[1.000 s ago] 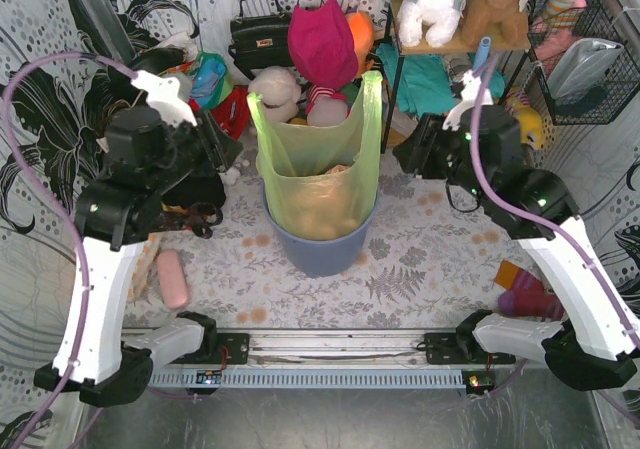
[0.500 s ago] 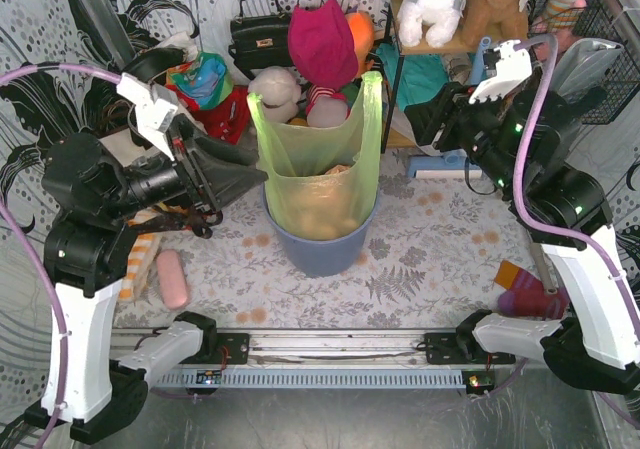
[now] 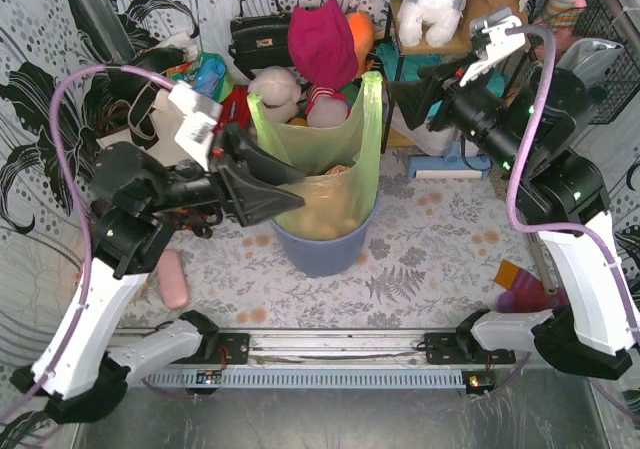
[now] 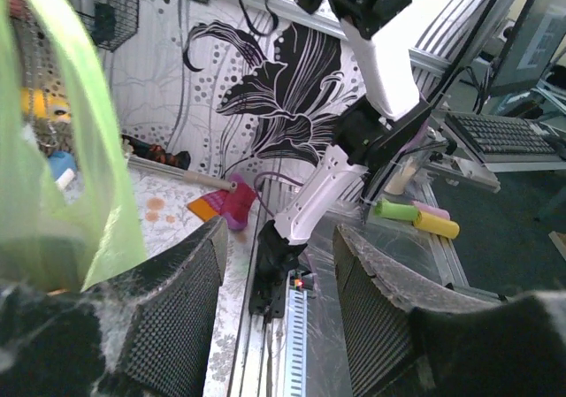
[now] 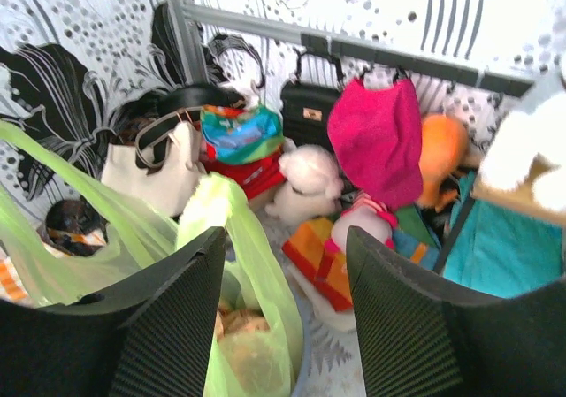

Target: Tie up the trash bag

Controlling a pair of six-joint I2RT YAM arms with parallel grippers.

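The trash bag (image 3: 318,154) is thin light-green plastic standing open in a blue-grey bin (image 3: 322,254), with brown paper showing through it. Its two handles stick up at the left and right. My left gripper (image 3: 298,187) reaches in from the left at the bag's front left side, open. In the left wrist view the bag (image 4: 62,149) lies beside the left finger, and the gap of the left gripper (image 4: 279,269) holds nothing. My right gripper (image 3: 405,99) hovers open just right of the right handle. In the right wrist view the right gripper (image 5: 287,260) points about level toward the back wall, with the bag (image 5: 234,264) at lower left.
Plush toys, a black handbag (image 3: 262,34) and a cream tote (image 5: 159,163) crowd the back wall. A shelf (image 3: 460,44) with stuffed animals stands at the back right. A pink object (image 3: 172,279) lies on the table (image 3: 420,269) at left, a red-orange sock (image 3: 525,289) at right.
The right arm has risen and the left has swung inward toward the bag, the left gripper now reaching its front left side and the right nearing the right handle. Both pairs of jaws have opened wider.
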